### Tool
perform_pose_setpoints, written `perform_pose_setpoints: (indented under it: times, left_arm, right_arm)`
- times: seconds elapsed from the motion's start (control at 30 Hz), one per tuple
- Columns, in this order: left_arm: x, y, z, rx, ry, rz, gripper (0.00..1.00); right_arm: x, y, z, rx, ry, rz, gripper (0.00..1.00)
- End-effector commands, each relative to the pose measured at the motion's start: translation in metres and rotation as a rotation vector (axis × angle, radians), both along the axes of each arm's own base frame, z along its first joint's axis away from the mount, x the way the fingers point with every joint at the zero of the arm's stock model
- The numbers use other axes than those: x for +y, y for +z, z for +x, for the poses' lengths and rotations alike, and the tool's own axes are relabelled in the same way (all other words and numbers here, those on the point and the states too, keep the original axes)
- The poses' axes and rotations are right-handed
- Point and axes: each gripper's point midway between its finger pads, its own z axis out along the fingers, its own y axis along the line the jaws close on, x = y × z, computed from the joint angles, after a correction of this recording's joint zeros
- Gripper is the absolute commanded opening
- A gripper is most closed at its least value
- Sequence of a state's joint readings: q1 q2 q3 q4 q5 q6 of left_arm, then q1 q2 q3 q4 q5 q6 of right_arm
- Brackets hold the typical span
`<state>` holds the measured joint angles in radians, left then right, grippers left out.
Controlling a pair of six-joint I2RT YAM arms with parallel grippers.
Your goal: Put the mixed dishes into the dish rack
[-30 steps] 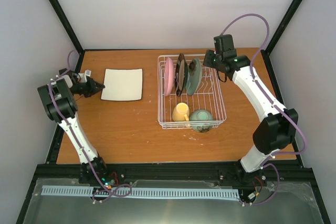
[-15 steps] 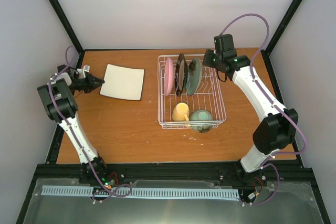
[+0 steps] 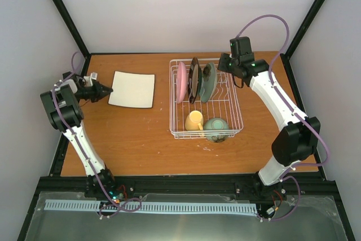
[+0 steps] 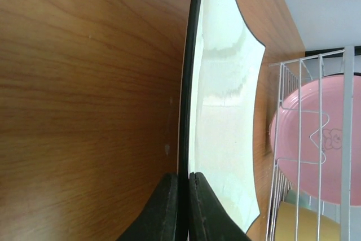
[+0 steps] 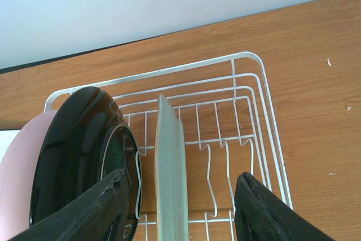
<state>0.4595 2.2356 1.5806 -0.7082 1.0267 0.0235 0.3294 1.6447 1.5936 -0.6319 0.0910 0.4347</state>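
My left gripper [image 3: 106, 90] is shut on the left edge of the cream square plate [image 3: 133, 89], low over the table. The left wrist view shows the jaws [image 4: 183, 196] pinching the plate's dark rim [image 4: 225, 111]. The white dish rack [image 3: 235, 105] holds the pink plate [image 3: 181, 82], dark brown plate [image 3: 194, 79] and teal plate [image 3: 208, 81] upright, with the yellow mug [image 3: 194, 121] and pale green bowl [image 3: 216, 128] at its near end. My right gripper [image 3: 224, 66] is open and empty above the rack, its fingers either side of the teal plate [image 5: 169, 167].
The rack's free tines [image 5: 225, 156] stand to the right of the teal plate. Black frame posts run along the table's left and right edges. The wood table [image 3: 135, 139] is bounded by white walls behind.
The left gripper has shifted a little toward the far side with the cream plate, which has turned slightly. The right arm has not moved.
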Motion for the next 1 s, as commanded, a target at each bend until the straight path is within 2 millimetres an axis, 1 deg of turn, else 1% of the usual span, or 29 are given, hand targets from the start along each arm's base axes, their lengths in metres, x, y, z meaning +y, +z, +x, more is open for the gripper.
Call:
perform_pose_setpoints:
  times: [0.0,0.13,0.4,0.5,0.53,0.6,0.63,0.7,0.8,0.83,0.97]
  left_arm:
    - [-0.004,-0.011,-0.009,0.010,-0.029,0.022,0.01]
    - [-0.009,-0.015,-0.019,0.030,-0.014,0.008,0.01]
    - [-0.018,-0.031,-0.054,0.126,-0.004,0.039,0.01]
    - [-0.017,-0.036,-0.060,0.150,0.001,0.068,0.01]
    - [-0.014,-0.038,-0.060,0.160,0.009,0.086,0.04]
    - [-0.009,-0.039,-0.056,0.161,0.020,0.114,0.16]
    - [-0.007,-0.037,-0.053,0.154,0.025,0.121,0.20]
    - [-0.002,-0.035,-0.045,0.142,0.032,0.133,0.31]
    - [0.005,-0.032,-0.031,0.125,0.041,0.137,0.42]
    - [0.007,-0.032,-0.026,0.121,0.043,0.140,0.45]
    - [0.016,-0.031,-0.009,0.091,0.054,0.157,0.50]
  right_arm:
    - [0.000,-0.007,0.004,0.008,-0.006,0.008,0.51]
    - [0.000,-0.008,0.004,0.010,-0.006,0.008,0.51]
    - [0.002,-0.011,0.005,0.016,0.001,0.010,0.51]
    - [0.004,-0.014,0.007,0.019,0.011,0.014,0.50]
    - [0.004,-0.013,0.007,0.019,0.015,0.014,0.50]
    - [0.006,-0.014,0.007,0.020,0.019,0.017,0.50]
    - [0.006,-0.015,0.007,0.023,0.021,0.016,0.50]
    - [0.006,-0.016,0.008,0.022,0.023,0.017,0.50]
    - [0.006,-0.015,0.008,0.021,0.023,0.017,0.50]
    - [0.006,-0.015,0.008,0.020,0.023,0.016,0.50]
    - [0.005,-0.013,0.008,0.017,0.017,0.012,0.50]
